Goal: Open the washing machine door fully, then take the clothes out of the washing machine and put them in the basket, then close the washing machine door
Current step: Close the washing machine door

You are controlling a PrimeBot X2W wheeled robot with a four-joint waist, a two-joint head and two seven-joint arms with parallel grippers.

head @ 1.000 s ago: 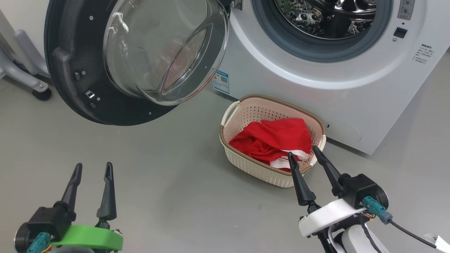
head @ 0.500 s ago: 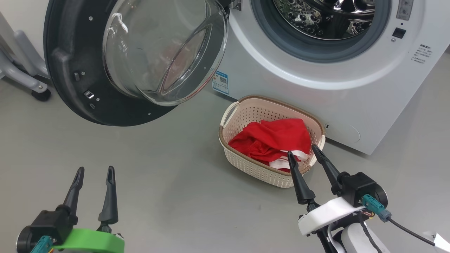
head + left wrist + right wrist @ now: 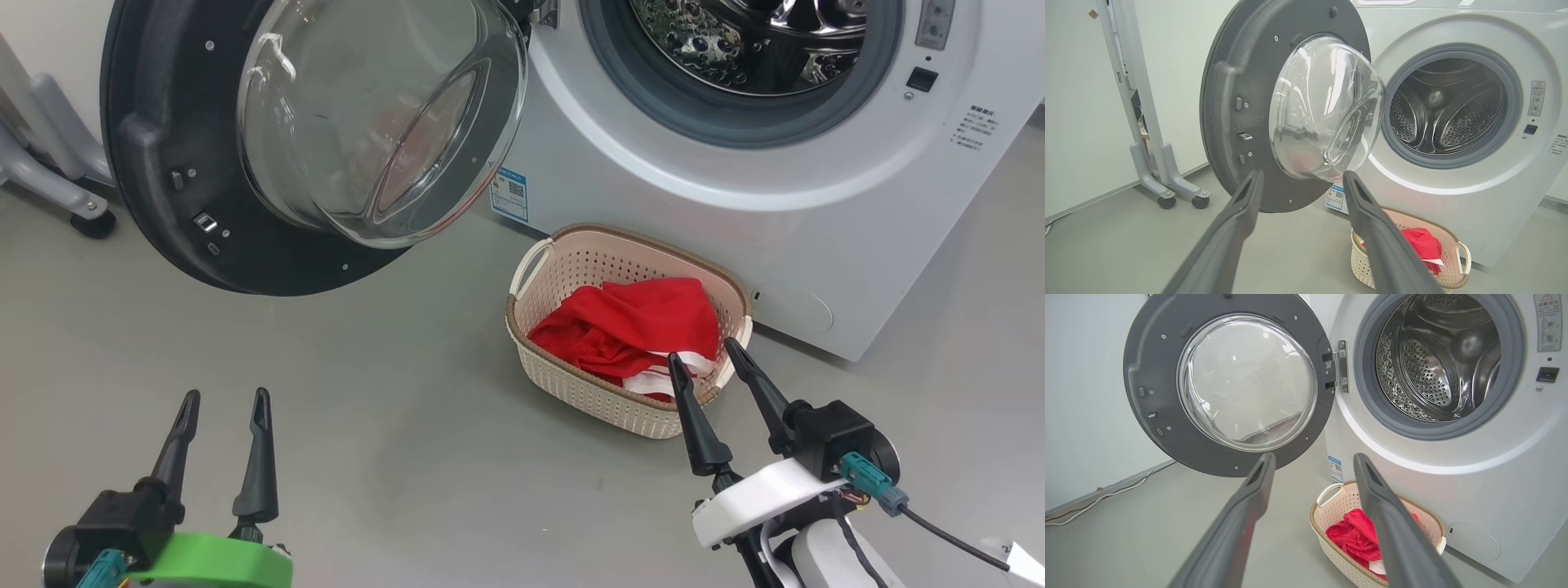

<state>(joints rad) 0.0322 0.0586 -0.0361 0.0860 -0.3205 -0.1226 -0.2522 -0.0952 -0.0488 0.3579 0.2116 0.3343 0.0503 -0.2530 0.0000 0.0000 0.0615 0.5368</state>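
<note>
The dark two-fingered left gripper [image 3: 226, 395] and right gripper [image 3: 701, 351] stand spread and empty, with nothing left to carry: the thin red clothes [image 3: 629, 322] with white trim lie in the cream perforated plastic basket [image 3: 571, 390] at the right gripper's eleven o'clock. At the left gripper's twelve o'clock, the black-rimmed round glass door [image 3: 155, 163] of the white washing machine [image 3: 620, 184] hangs wide, likely awaiting closing.
</note>
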